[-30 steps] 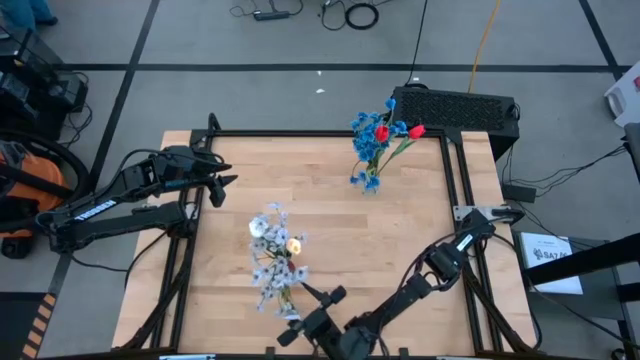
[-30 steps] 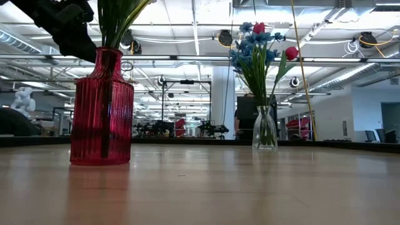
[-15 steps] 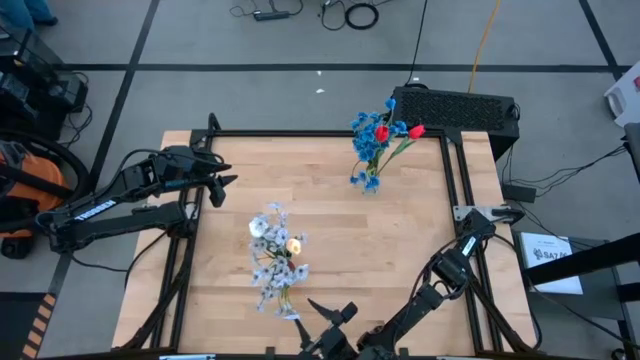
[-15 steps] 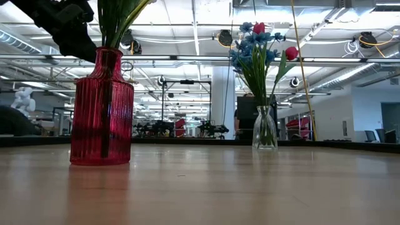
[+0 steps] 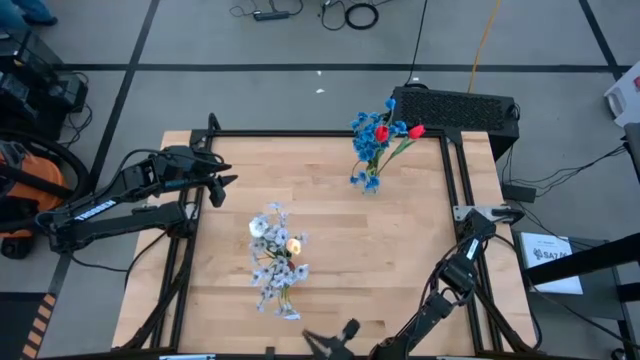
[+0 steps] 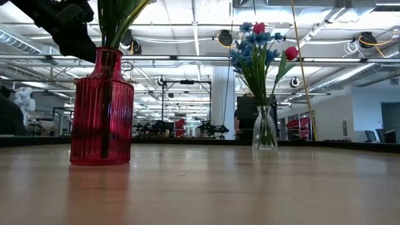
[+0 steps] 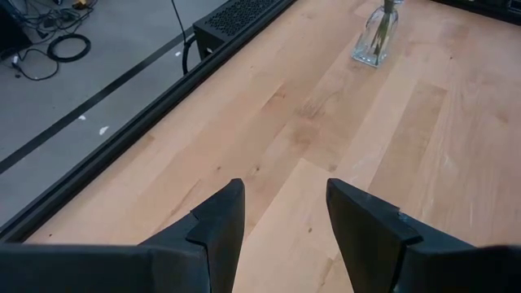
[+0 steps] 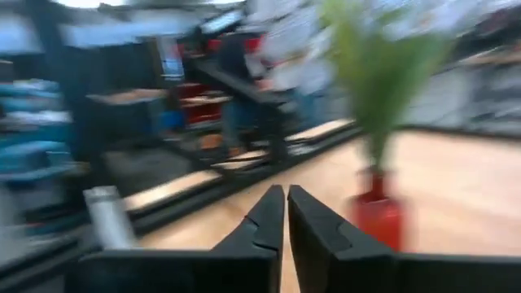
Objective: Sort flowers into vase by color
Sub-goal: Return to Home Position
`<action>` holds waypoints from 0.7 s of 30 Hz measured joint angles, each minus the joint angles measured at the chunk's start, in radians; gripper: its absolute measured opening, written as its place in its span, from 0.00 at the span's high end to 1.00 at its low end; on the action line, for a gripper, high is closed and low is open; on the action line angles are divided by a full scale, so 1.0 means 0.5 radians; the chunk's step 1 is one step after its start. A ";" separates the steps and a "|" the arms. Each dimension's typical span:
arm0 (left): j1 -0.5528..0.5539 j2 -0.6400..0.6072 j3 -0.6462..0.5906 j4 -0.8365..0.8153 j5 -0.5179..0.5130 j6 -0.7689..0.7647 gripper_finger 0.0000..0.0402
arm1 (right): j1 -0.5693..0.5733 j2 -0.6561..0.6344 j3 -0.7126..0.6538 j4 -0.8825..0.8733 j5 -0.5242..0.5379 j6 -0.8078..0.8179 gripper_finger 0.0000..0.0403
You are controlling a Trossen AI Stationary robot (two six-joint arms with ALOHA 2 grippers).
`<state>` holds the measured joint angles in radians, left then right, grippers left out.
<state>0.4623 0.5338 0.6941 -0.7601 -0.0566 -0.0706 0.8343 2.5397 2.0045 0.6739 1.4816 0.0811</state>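
Jaws of the left gripper stand released and empty. Those of the right gripper are drawn together to a thin slit with nothing between them. Neither carries a stem, though the right arm is moving.

Landmark: the red vase, ribbed and upright on the table. It holds the pale blue-white clusters and the white-yellow bloom. Its narrow neck gathers the green stems, so the heads fan out above and hide the vase from overhead.

Well apart from the red vase, toward the far edge on the right arm's side, stands the clear vase. It holds the bright blue clusters and the red buds together, one bud leaning outward. No flower lies loose on the wood, so the sorting reads as finished, though blue and red share one vessel.

The left gripper hovers well to the left-arm side of the red vase, near the table's rim. The right gripper is on the near side of the red vase, at the front edge, facing it. Both are clear of the bouquets, probably so that no finger brushes a stem and tips a vase.
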 joint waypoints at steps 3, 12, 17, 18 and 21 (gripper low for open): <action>0.000 0.000 0.000 0.000 0.000 0.013 0.55 | -0.041 0.000 0.000 -0.232 -0.485 0.464 0.99; 0.000 0.000 0.000 0.001 0.000 0.015 0.55 | -0.277 0.004 0.151 -1.598 -2.462 2.291 1.00; 0.000 0.000 0.000 0.001 0.000 0.016 0.55 | -0.294 0.004 0.561 -2.472 -2.778 2.267 1.00; 0.000 -0.001 0.000 0.001 0.000 0.016 0.55 | -0.290 0.004 0.665 -2.624 -2.727 2.215 1.00; 0.000 -0.001 0.000 0.001 0.000 0.016 0.55 | -0.282 -0.145 0.608 -2.809 -2.515 2.095 1.00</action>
<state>0.4625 0.5335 0.6941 -0.7596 -0.0566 -0.0624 0.6931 2.4670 2.3086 -0.7304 0.2243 1.1288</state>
